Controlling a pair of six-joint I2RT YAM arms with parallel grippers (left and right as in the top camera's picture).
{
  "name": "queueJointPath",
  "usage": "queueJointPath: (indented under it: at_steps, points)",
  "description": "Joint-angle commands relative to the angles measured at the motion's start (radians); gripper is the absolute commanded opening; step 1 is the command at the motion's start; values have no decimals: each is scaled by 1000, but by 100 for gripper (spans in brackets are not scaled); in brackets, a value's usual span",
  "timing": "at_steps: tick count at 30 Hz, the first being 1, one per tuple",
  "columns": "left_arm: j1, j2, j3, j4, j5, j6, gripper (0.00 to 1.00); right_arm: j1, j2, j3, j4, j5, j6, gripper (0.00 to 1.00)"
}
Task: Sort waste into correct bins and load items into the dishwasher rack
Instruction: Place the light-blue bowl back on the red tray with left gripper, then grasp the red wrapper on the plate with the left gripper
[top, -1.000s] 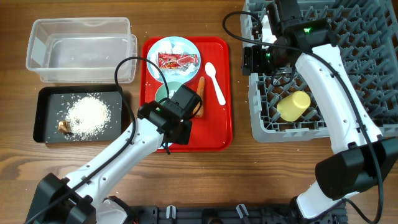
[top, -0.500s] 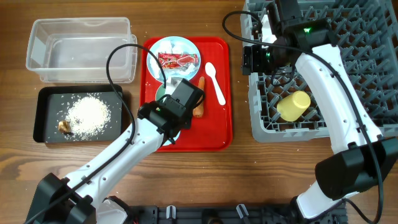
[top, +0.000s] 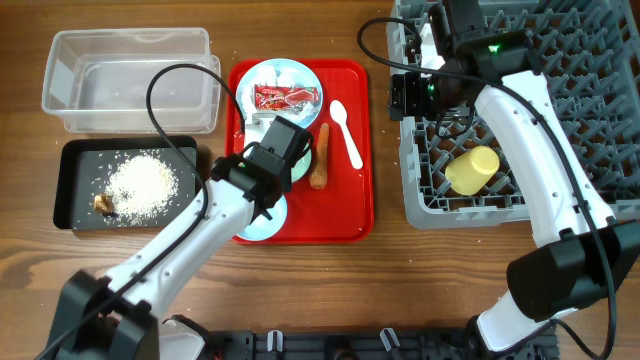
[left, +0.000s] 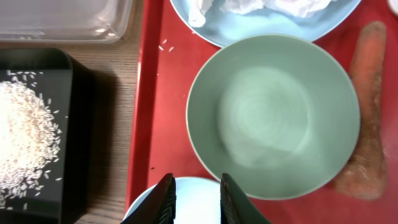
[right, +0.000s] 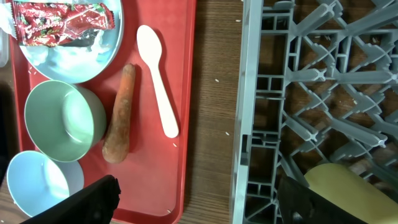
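Observation:
My left gripper hovers over the red tray, jaws a narrow gap apart with nothing between them. It sits above the far rim of the light blue bowl. Just ahead lies the pale green bowl, with the carrot to its right. The plate carries the red wrapper and tissue. The white spoon lies right of the carrot. My right gripper hangs wide open and empty over the rack's left edge.
The yellow cup lies in the rack. At far left stand the clear tub and, in front of it, the black tray holding rice and a brown scrap. Bare wood separates tray and rack.
My left gripper moved up and left from the tray's lower part, uncovering the light blue bowl, and its jaws narrowed a little. The right arm has not moved.

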Motion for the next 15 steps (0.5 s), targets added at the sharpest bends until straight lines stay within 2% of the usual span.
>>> queueJointPath:
  at_steps: [1,4,6,10,15]
  points:
    - [3,35,2,39,62,-19,24,2,13,8,3,10,-13,84]
    - [3,31,22,84,126,5,27,2,13,8,3,10,-13,85]
    - [2,31,57,98,199,71,34,2,13,8,3,10,-13,84]
    - [2,32,133,61,255,101,47,2,13,8,3,10,-13,85]
    - [2,55,222,19,302,180,49,2,13,8,2,10,-10,84]
